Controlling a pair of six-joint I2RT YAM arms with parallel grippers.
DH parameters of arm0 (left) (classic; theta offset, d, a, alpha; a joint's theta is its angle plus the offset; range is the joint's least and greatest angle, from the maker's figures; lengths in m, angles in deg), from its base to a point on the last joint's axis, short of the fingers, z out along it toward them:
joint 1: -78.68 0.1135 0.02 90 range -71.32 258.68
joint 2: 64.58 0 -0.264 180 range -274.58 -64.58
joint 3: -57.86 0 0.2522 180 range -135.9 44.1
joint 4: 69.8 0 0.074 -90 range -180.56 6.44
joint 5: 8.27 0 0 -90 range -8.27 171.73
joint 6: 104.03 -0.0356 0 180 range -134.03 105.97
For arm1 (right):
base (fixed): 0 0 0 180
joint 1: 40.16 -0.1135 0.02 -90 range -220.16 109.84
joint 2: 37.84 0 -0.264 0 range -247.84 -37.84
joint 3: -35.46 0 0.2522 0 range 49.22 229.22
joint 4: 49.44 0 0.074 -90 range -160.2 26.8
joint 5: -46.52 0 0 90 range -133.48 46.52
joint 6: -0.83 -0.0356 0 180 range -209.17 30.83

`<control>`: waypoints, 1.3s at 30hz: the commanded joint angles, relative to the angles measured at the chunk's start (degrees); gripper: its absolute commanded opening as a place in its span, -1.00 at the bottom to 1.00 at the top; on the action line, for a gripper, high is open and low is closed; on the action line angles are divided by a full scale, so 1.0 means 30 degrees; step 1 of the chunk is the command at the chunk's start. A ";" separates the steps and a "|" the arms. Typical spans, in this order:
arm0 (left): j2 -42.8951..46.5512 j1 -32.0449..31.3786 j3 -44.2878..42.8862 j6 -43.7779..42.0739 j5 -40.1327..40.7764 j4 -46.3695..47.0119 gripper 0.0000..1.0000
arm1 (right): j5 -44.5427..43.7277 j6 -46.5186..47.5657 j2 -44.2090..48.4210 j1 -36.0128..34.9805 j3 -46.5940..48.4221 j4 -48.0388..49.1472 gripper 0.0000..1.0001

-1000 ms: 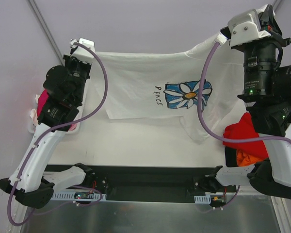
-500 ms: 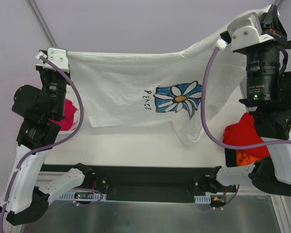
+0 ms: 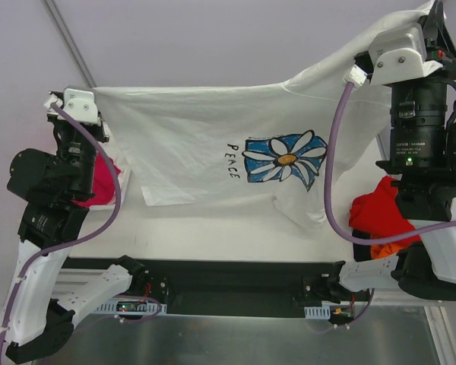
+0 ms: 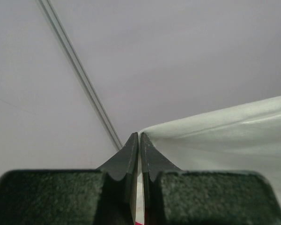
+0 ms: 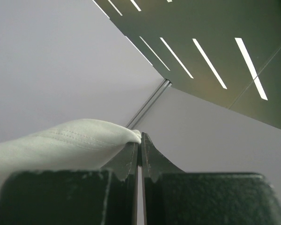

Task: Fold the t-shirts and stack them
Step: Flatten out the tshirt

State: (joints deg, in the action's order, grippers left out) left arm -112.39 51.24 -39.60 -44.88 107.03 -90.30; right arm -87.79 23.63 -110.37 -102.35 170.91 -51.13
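**A:** Top view first. Where is the white t-shirt (image 3: pixel 190 137)?

**B:** It is held up by its upper edge and spread broadside between the two arms, above the table (image 3: pixel 213 232). The blue daisy print (image 3: pixel 285 160) faces the camera, right of centre. The word "PEACE" (image 3: pixel 232 161) sits just left of it, letters running sideways.

**A:** Left gripper (image 4: pixel 139 137)?

**B:** It is at the shirt's top left corner. In the left wrist view the fingers are pressed together, with a thin edge of white cloth pinched between the tips. It is clamped on the white t-shirt.

**A:** Right gripper (image 5: pixel 140 137)?

**B:** It sits higher, in the far top right of the overhead view, so the shirt's upper edge climbs toward that side. In the right wrist view the jaws are together, and a rolled, stitched seam of white cloth is caught at the tips, bulging to the left. It is also clamped on the white t-shirt.

**A:** Lower hem?

**B:** It hangs slack. One fold sags lowest, below the daisy (I cannot tell from above whether it touches the table).

**A:** Other shirts?

**B:** The red t-shirt (image 3: pixel 380 209) is bunched at the table's right edge beside the right arm. The orange t-shirt (image 3: pixel 384 248) is just under it, touching. The magenta-pink t-shirt (image 3: pixel 102 179) is at the left edge, mostly hidden behind the left arm.
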 commanded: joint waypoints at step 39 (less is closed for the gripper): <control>-0.2461 -0.0140 0.1855 -0.0673 -0.1490 0.1339 -1.00 | -0.1929 -0.2249 0.1149 0.0864 -0.4498 -0.1317 -0.99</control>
State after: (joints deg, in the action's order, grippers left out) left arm -120.57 51.24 -34.35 -46.50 102.75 -91.92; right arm -92.38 24.04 -108.82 -102.63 157.33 -49.53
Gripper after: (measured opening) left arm 0.009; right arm 0.019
